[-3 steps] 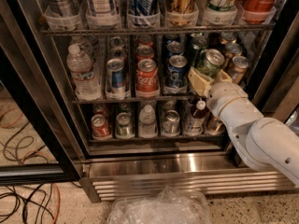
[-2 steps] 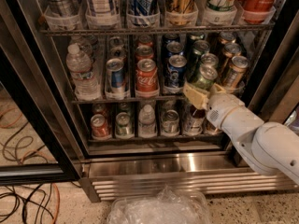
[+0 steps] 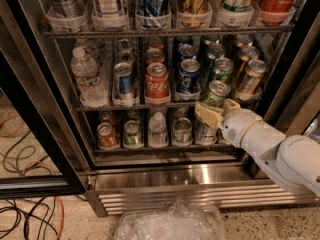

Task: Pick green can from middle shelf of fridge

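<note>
My gripper [image 3: 218, 110] is shut on the green can [image 3: 216, 94], with cream fingers [image 3: 207, 115] on either side of its lower body. The can is tilted slightly and sits in front of the middle shelf [image 3: 130, 105] at its right part, with its base below the rack's front edge. More green cans [image 3: 221, 69] stand behind it in the same lane. A blue can [image 3: 189, 74] stands in the lane to the left and a bronze-gold can [image 3: 250, 76] to the right. The fridge [image 3: 165, 176] is open, and my white arm reaches in from the lower right.
Tall cans [image 3: 152, 1] fill the top rack. A red cola can [image 3: 157, 80] and a water bottle [image 3: 85, 76] stand on the middle shelf. Small cans [image 3: 182, 130] line the bottom shelf. A clear plastic bag [image 3: 170, 224] and cables [image 3: 25, 219] lie on the floor.
My gripper has drawn the green can out of its lane, down and slightly left, from among the shelf's cans to in front of the rack's edge.
</note>
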Controlling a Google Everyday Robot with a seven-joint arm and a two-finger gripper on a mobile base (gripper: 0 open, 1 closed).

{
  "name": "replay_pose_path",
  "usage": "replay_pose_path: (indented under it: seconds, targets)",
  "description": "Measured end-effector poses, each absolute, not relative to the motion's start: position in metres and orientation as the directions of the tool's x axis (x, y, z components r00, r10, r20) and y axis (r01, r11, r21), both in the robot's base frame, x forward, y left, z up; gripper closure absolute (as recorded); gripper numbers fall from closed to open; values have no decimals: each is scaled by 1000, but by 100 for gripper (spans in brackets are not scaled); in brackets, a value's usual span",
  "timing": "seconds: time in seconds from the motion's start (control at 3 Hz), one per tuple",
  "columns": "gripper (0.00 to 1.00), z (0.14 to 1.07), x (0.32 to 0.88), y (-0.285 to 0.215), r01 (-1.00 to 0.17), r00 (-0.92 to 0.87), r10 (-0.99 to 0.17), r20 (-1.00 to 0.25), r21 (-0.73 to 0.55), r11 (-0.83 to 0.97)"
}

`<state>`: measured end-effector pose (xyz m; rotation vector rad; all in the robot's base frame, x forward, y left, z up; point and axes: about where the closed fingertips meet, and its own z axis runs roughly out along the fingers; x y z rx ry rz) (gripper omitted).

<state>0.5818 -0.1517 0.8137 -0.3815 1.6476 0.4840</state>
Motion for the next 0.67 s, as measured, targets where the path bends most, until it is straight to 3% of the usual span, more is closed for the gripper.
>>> replay_pose_path:
  seconds: [0.67]
  targets:
    - [100,827,562,-149,-544,-138,4,-990,79,835]
